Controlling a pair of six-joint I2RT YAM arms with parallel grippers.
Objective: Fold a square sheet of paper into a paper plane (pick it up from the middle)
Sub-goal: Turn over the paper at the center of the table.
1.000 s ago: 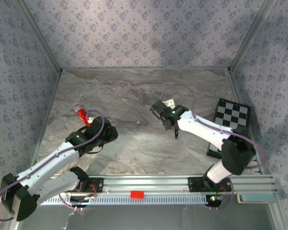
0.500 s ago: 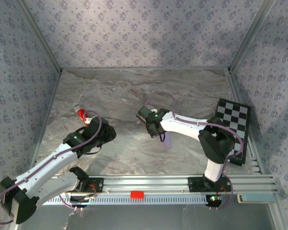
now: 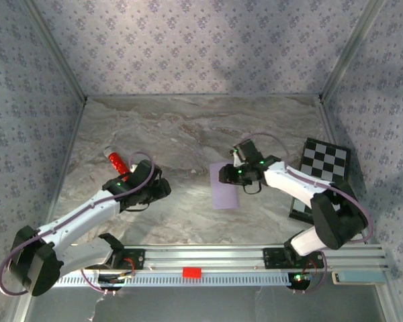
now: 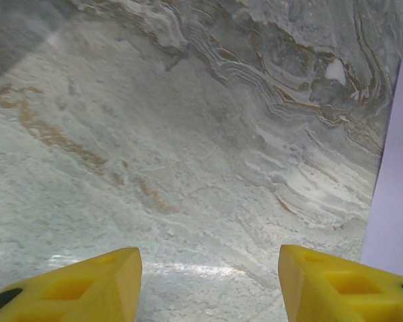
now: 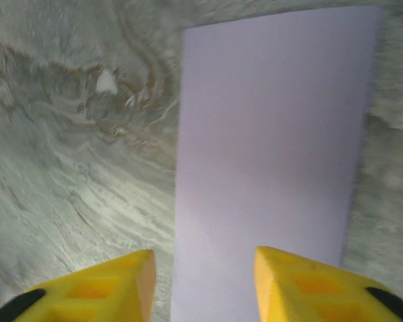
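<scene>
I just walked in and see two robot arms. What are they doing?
They are folding a lilac paper into a plane. The paper lies flat on the table as a narrow rectangle, not yet plane-shaped. The right gripper hovers right over it, jaws open, holding nothing. The left gripper is open too, over bare table just beside the paper.

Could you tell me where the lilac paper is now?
In the top view the lilac paper lies flat on the table, beside the right gripper, right of the left gripper.
</scene>
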